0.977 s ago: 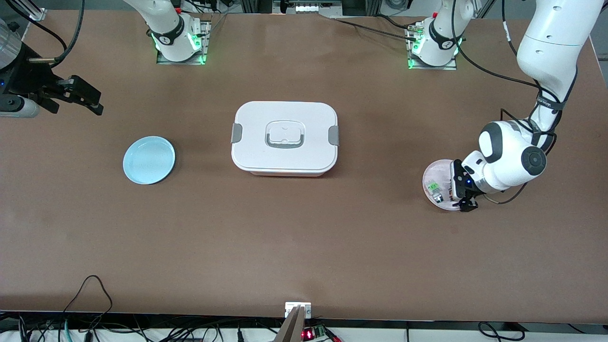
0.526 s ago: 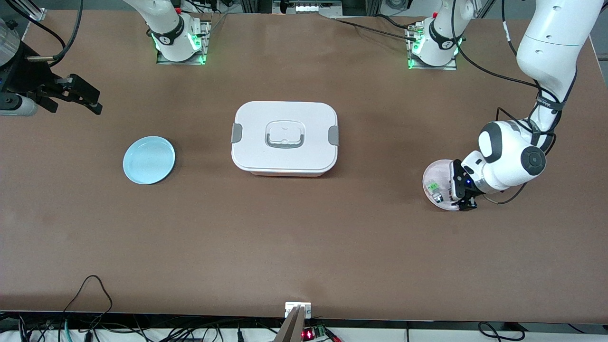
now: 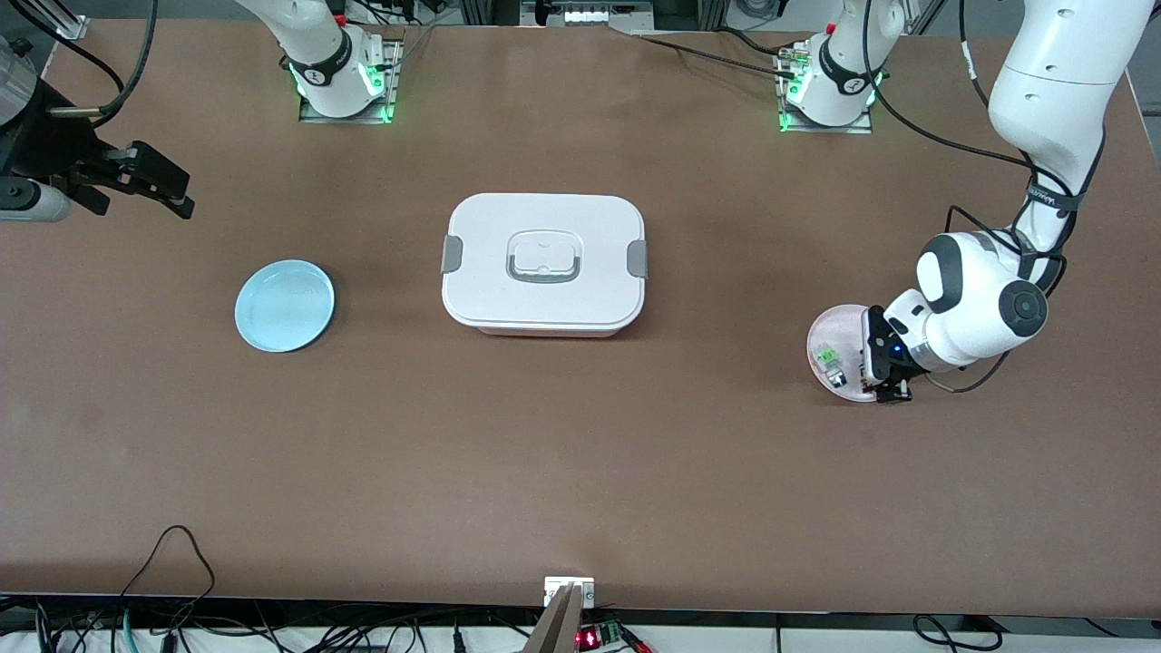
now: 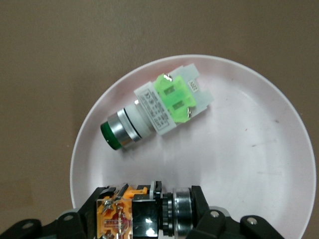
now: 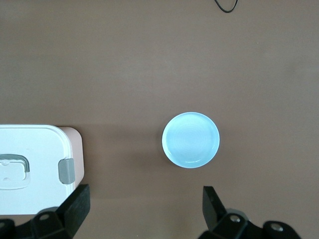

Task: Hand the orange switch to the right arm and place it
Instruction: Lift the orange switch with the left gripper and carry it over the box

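The orange switch (image 4: 124,219), an orange body with a black and silver cap, lies on its side in the pink plate (image 4: 249,149). My left gripper (image 4: 149,214) is shut on it, one finger at each end. In the front view the left gripper (image 3: 884,376) is down at the pink plate (image 3: 830,331) and hides the switch. My right gripper (image 3: 186,195) waits open over the table at the right arm's end. In its wrist view the right gripper (image 5: 144,199) has nothing between its fingers.
A green-and-clear switch (image 4: 159,107) lies in the same pink plate, apart from the held one. A blue plate (image 3: 285,306) sits toward the right arm's end. A closed white lunch box (image 3: 544,263) stands mid-table.
My left gripper's fingers have closed onto the orange switch in the pink plate. The right arm has barely shifted.
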